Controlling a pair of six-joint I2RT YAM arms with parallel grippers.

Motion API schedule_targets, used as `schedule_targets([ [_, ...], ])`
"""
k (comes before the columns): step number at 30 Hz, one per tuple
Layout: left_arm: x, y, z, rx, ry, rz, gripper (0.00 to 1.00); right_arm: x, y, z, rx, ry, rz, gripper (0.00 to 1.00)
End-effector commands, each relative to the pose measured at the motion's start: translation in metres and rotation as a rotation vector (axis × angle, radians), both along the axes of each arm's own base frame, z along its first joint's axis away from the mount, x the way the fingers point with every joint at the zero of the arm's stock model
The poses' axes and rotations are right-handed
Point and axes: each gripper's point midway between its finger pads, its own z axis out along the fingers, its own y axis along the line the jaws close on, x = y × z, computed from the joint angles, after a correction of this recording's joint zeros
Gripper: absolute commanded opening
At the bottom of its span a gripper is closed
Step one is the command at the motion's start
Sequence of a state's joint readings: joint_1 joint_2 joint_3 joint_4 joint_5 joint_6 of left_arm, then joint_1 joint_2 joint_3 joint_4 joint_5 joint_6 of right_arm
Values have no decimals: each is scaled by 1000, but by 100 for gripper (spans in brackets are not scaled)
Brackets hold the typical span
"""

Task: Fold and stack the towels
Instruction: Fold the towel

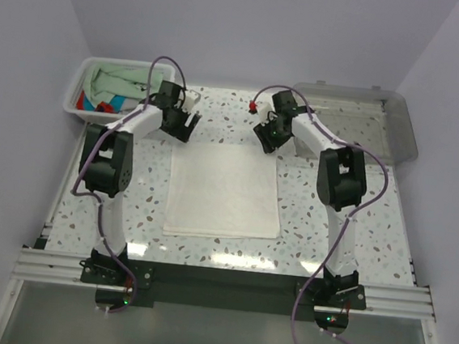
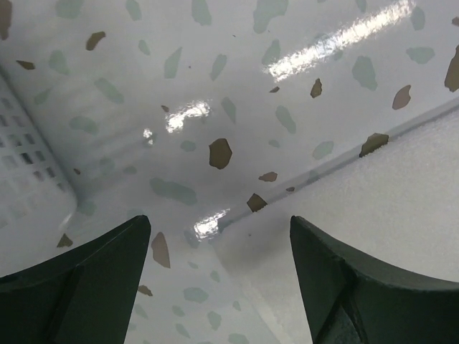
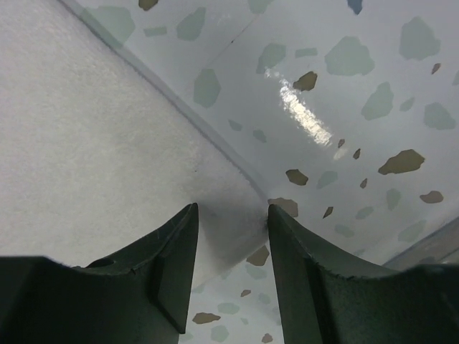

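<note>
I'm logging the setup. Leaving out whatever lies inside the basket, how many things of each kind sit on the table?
Towels: 1, the white towel spread flat
Baskets: 1, the white slatted basket
Trays: 1, the clear grey tray
Total: 3

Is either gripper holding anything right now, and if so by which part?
Nothing. Left gripper and right gripper are both open over the flat white towel's far corners.

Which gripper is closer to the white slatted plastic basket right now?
Left. The left gripper hangs at the far-left corner of the flat white cloth towel, close to the basket; the right gripper is at its far-right corner, nearer the clear grey plastic tray.
</note>
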State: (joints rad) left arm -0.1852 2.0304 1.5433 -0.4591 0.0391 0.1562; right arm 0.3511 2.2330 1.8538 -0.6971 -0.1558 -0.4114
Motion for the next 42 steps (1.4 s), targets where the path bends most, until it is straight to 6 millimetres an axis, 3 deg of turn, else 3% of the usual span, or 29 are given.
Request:
schedule_targets([
  [1, 6, -6, -1, 17, 11, -154, 84, 0, -6, 3, 10, 28, 62, 48],
  [6, 14, -19, -3, -27, 13, -233, 82, 3, -7, -5, 15, 41, 86, 50],
  [12, 11, -20, -24, -35, 84, -264, 76, 4, -13, -11, 31, 95, 97, 49],
  [18, 5, -15, -41, -39, 139, -260, 67, -1, -15, -19, 28, 134, 101, 44],
  [22, 2, -10, -45, -34, 159, -252, 61, -5, -17, -26, 21, 156, 97, 35],
  [26, -8, -5, -47, -38, 202, -251, 60, -7, -19, -31, 9, 166, 91, 28],
  [30, -16, -3, -39, -42, 211, -254, 60, -7, -19, -31, 9, 167, 90, 18],
  [34, -7, -10, -4, -80, 124, -257, 64, -5, -18, -32, 18, 163, 90, 0],
  [37, 0, -16, 17, -108, 60, -265, 66, -6, -18, -35, 16, 167, 91, 0],
  [40, 0, -16, 16, -106, 63, -269, 66, -6, -18, -34, 19, 164, 89, 0],
  [42, -5, -12, 4, -91, 106, -259, 65, -7, -18, -33, 23, 160, 90, 0],
])
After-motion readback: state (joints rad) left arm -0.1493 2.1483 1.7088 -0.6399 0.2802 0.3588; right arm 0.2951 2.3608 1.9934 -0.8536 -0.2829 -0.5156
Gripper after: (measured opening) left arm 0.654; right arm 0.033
